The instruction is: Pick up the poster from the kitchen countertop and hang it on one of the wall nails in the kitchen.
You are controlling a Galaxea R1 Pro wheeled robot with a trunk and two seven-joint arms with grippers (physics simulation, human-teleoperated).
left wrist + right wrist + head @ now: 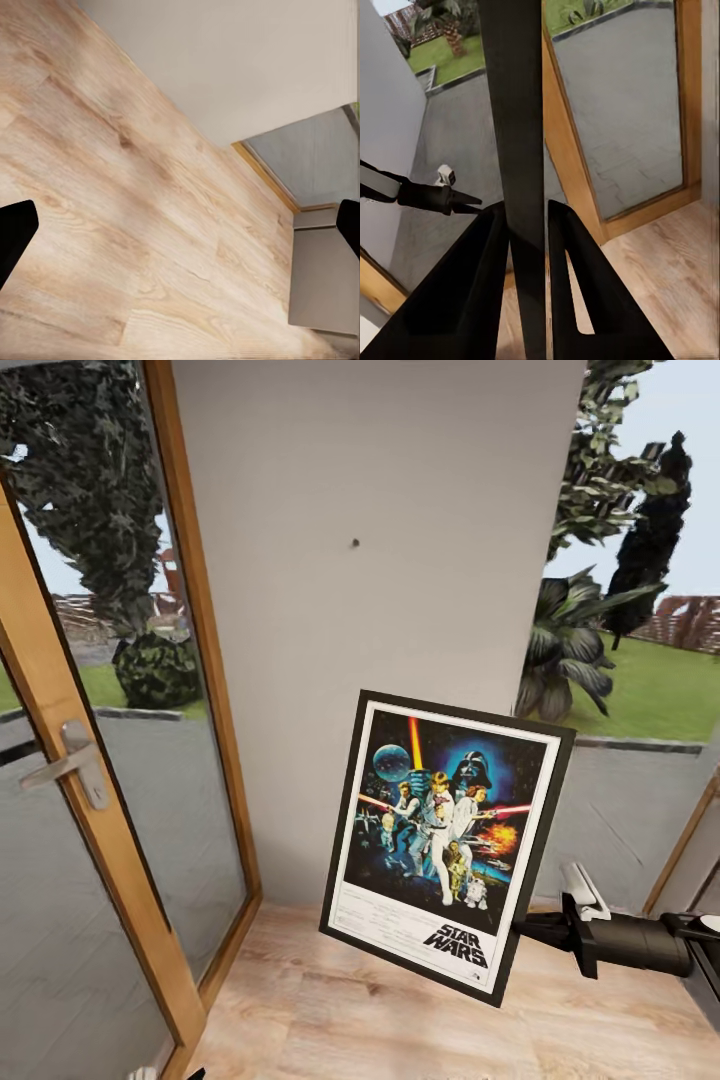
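Right tool (526, 232) pinches the poster's (440, 840) right edge, its 2 fingers clenched on the frame, so the picture faces out, tilted, at lower centre. The nail (354, 543) sits above, upper centre. Left tool (180, 232) hangs released over the floor (135, 225).

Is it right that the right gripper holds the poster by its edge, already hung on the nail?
Not hung. In the head view the right gripper clamps the poster by its edge, but it is tilted in the air, well below the nail on the wall.
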